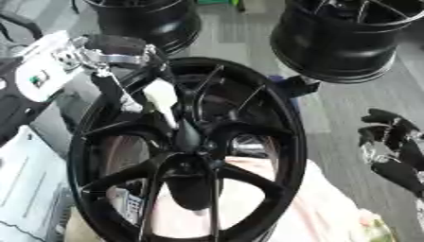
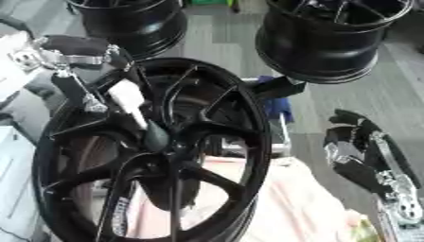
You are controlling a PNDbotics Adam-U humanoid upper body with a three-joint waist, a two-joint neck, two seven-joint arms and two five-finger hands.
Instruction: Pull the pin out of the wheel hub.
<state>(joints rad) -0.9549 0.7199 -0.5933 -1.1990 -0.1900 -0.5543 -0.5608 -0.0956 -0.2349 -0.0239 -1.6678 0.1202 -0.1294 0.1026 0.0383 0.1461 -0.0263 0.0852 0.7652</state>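
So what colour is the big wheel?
Black wheel, seen best in the left eye view.

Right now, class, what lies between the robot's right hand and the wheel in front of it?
In the left eye view, only bare grey floor separates the right hand from the wheel rim; nothing sits in that gap.

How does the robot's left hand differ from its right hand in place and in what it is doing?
The left hand reaches over the black wheel hub, its fingers up at the upper-left rim; the right hand hangs beside the hub, touching nothing. The left hand is at a white piece by the centre; the right hand has its fingers spread open and holds nothing. Both are mostly black with silver parts.
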